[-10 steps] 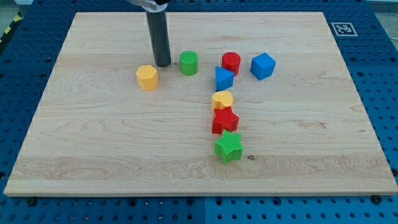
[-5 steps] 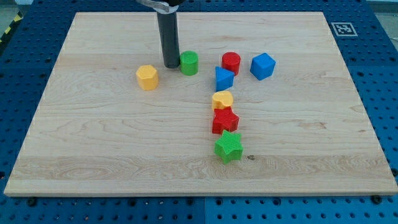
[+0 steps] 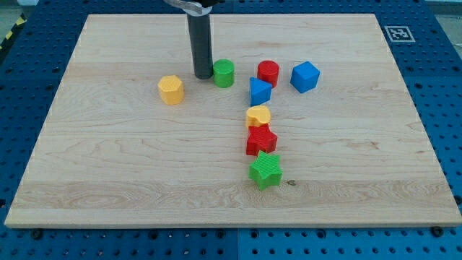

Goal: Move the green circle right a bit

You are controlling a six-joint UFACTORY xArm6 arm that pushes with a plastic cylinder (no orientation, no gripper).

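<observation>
Green circle sat toward the table's far edge, a little left of centre, and the rod's tip pressed right against its left flank, holding nothing, just a bare rod. The circle lay directly rightward of the tip, so a straight shove looked set. Red circle waited near on the right, apart.
</observation>
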